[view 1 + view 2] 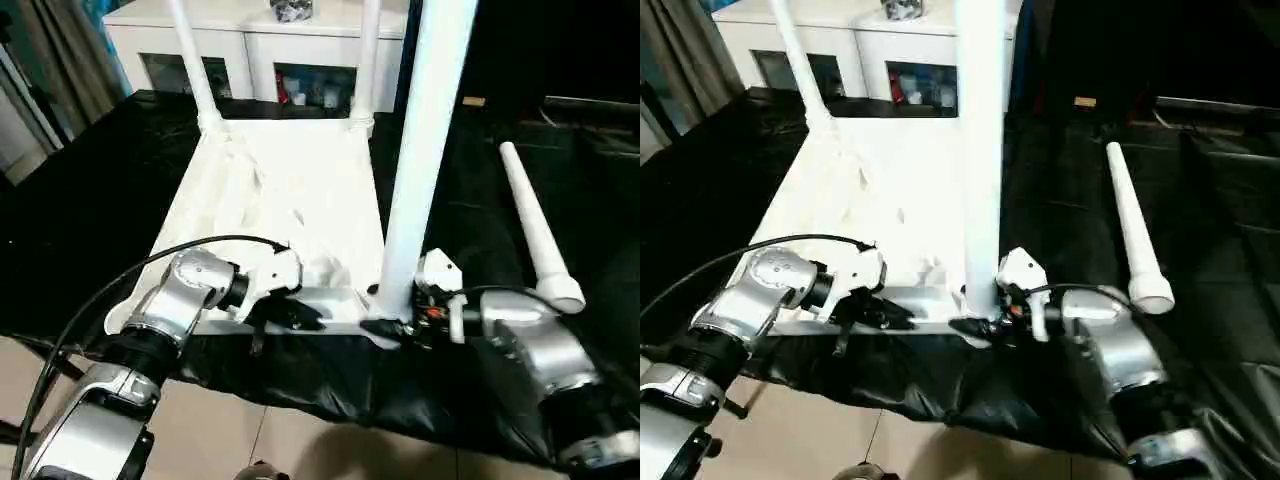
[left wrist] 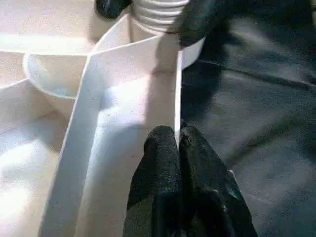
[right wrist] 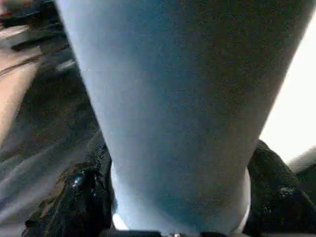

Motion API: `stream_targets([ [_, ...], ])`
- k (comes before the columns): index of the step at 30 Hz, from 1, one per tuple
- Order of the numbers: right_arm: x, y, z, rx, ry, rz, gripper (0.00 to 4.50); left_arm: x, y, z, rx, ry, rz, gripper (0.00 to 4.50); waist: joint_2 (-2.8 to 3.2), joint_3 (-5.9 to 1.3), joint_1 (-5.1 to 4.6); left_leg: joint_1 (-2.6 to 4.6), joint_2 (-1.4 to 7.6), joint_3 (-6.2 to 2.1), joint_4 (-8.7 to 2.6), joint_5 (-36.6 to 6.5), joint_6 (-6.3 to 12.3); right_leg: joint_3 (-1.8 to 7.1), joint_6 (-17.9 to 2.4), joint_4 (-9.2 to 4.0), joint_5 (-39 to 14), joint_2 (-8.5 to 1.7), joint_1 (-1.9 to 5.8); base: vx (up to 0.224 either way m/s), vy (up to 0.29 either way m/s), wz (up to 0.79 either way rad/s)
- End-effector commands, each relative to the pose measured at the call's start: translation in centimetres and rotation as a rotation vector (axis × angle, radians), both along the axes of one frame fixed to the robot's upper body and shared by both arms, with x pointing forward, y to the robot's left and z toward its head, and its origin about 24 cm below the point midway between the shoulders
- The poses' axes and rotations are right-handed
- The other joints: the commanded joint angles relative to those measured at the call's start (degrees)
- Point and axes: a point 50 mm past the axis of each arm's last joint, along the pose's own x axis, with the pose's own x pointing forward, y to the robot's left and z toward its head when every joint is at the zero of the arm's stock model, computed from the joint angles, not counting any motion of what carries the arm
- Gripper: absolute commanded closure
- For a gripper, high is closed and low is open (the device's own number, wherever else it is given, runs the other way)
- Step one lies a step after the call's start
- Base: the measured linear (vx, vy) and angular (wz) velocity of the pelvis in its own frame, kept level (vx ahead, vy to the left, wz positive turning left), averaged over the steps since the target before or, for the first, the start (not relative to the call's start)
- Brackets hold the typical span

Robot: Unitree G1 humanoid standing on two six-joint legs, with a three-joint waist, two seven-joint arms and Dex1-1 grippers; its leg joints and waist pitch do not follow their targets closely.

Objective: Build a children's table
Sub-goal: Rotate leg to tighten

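Both grippers work at the near edge of the upturned tabletop (image 1: 270, 190), which lies on a black sheet (image 1: 90, 200). Left gripper (image 2: 177, 143) is pinched shut on the thin near rim wall, as the left wrist view shows up close; the head views give just its black fingers over that edge. Right gripper (image 1: 385, 318) sits at the base of the near right leg (image 1: 420, 150); its wrist view shows a black finger (image 3: 79, 197) on each side of the tube, clasping it.

That leg stands upright in its corner socket, long axis vertical. Two more legs (image 1: 195, 70) rise from the far corners. A fourth leg (image 1: 535, 225) lies loose on the sheet to the right, running near to far, wide end nearest.

A white cabinet (image 1: 250, 50) stands beyond the far edge.
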Motion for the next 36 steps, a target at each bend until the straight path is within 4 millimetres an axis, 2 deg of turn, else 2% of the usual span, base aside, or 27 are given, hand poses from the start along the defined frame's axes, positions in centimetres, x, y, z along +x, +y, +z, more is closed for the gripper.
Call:
stream_targets([
  [1,0.9,2.0,-0.4,0.033,-0.004,-0.151,1.75,0.4,-3.4,0.3,-0.067,-0.026,0.047,4.5,-0.81,-3.32,-0.55,1.14,3.97,-2.48,-4.4,-15.87,0.24,3.94,-5.89,-6.01,-26.78,-5.59,2.66,0.0,0.0,0.0],
  [3,1.1,2.2,-0.6,0.056,0.005,-0.224,1.76,0.5,-4.0,0.3,-0.084,-0.03,0.077,4.5,-0.71,-3.19,-1.2,1.03,3.86,-2.6,-4.4,-16.87,0.13,3.75,-4.75,-6.52,-29.32,-5.67,2.73,0.0,0.0,0.0],
  [6,1.4,3.3,-1.4,0.074,0.024,-0.396,1.76,0.5,-5.9,0.2,-0.114,-0.046,0.13,4.5,-0.65,-3.35,-1.99,0.91,3.94,-2.74,-4.62,-16.75,0.53,3.8,-4.76,-6.56,-26.91,-5.62,2.79,0.0,0.0,0.0],
  [7,1.3,4.2,-1.8,0.055,0.022,-0.451,1.76,0.3,-7.0,0.1,-0.126,-0.052,0.147,4.5,-0.58,-3.29,-2.18,0.83,3.94,-2.79,-4.71,-16.77,0.7,3.77,-4.93,-6.51,-26.26,-5.57,2.8,0.0,0.0,0.0],
  [8,1.3,4.3,-1.8,0.053,0.022,-0.455,1.76,0.3,-7.1,0.0,-0.127,-0.052,0.148,4.5,-0.37,-3.22,-2.25,0.91,3.92,-2.69,-4.68,-17.02,0.54,3.82,-4.97,-6.58,-26.23,-5.56,2.64,0.0,0.0,0.0],
  [10,1.3,5.4,-2.1,0.032,0.004,-0.496,1.76,-0.2,-8.0,-0.4,-0.118,-0.068,0.145,4.5,-0.46,-2.81,-2.55,1.72,3.65,-2.63,-4.74,-20.08,0.34,3.64,-4.48,-7.25,-29.58,-5.56,2.37,0.0,0.0,0.0],
  [11,1.3,5.6,-2.1,0.053,0.005,-0.51,1.76,-0.3,-8.1,-0.6,-0.113,-0.071,0.139,4.5,-0.5,-2.99,-2.65,1.89,3.58,-2.69,-4.79,-20.26,0.41,3.58,-3.89,-7.39,-30.05,-5.62,2.61,0.0,0.0,0.0],
  [12,1.3,5.6,-2.0,0.059,0.003,-0.511,1.76,-0.4,-8.1,-0.6,-0.111,-0.071,0.137,4.5,-0.5,-3.06,-2.71,1.77,3.66,-2.74,-4.89,-20.04,0.55,3.7,-3.85,-7.32,-29.44,-5.67,2.7,0.0,0.0,0.0],
  [14,1.4,5.6,-1.6,0.096,-0.005,-0.513,1.2,-0.5,-7.9,-0.8,-0.101,-0.073,0.131,4.5,-0.3,-3.03,-3.01,1.67,3.81,-2.79,-5.09,-20.5,0.82,3.84,-4.18,-7.12,-27.64,-5.42,2.65,0.0,0.0,0.0],
  [20,1.9,4.6,-0.7,0.081,-0.072,-0.479,0.62,-0.4,-6.8,-0.8,-0.086,-0.096,0.103,4.5,-0.26,-3.01,-3.3,1.43,3.83,-2.83,-5.16,-21.0,1.0,3.98,-4.79,-6.96,-27.18,-5.52,2.75,0.0,0.0,0.0],
  [22,1.8,4.3,-0.5,0.08,-0.081,-0.404,0.62,-0.5,-6.3,-0.8,-0.08,-0.095,0.079,4.5,-0.28,-3.22,-3.26,1.21,3.98,-2.79,-5.16,-19.52,1.28,4.22,-5.68,-6.5,-24.4,-5.59,2.99,0.0,0.0,0.0],
  [26,1.0,3.0,0.1,0.07,-0.085,-0.17,0.62,-0.8,-4.8,-0.7,-0.064,-0.089,-0.013,4.5,-0.55,-3.4,-2.92,0.82,3.95,-2.37,-4.91,-16.35,3.11,4.45,-7.39,-5.83,-19.35,-5.45,3.27,0.0,0.0,0.0],
  [28,0.7,2.7,0.2,0.068,-0.082,-0.109,0.62,-1.0,-4.5,-0.6,-0.067,-0.079,-0.042,4.5,-0.5,-3.63,-2.21,0.89,4.09,-2.07,-4.62,-13.49,4.28,4.48,-8.62,-5.3,-16.11,-5.37,3.3,0.0,0.0,0.0],
  [29,0.0,2.0,0.5,0.054,-0.065,0.02,0.62,-1.3,-3.8,-0.5,-0.067,-0.057,-0.103,4.5,-0.62,-3.84,-1.92,0.8,4.1,-1.98,-4.51,-11.87,4.83,4.4,-9.31,-4.96,-13.87,-5.22,3.59,0.0,0.0,0.0],
  [30,-0.2,1.8,0.5,0.05,-0.059,0.054,0.62,-1.3,-3.6,-0.4,-0.066,-0.049,-0.117,4.5,-0.59,-3.94,-1.55,0.59,4.16,-1.97,-4.39,-10.79,5.3,4.41,-9.33,-4.62,-12.63,-5.2,3.73,0.0,0.0,0.0],
  [31,-0.4,1.7,0.5,0.044,-0.055,0.08,0.62,-1.4,-3.4,-0.4,-0.063,-0.046,-0.128,4.5,-0.47,-3.94,-1.19,0.59,4.41,-1.94,-4.4,-9.84,5.97,4.46,-9.65,-4.38,-11.07,-5.22,3.45,0.0,0.0,0.0],
  [34,-1.4,0.7,0.7,-0.004,-0.015,0.259,0.62,-1.6,-2.2,-0.4,-0.022,-0.025,-0.205,4.5,-0.53,-4.02,-0.75,0.5,4.39,-2.04,-4.32,-9.33,5.92,4.31,-10.13,-4.19,-10.53,-5.21,3.61,0.0,0.0,0.0],
  [36,-1.6,0.5,0.7,-0.019,0.005,0.307,0.62,-1.7,-1.9,-0.4,-0.007,-0.014,-0.233,4.5,-0.41,-3.88,-0.51,0.74,4.56,-1.94,-4.38,-10.6,5.69,4.42,-9.88,-4.47,-12.33,-5.29,3.32,0.0,0.0,0.0],
])
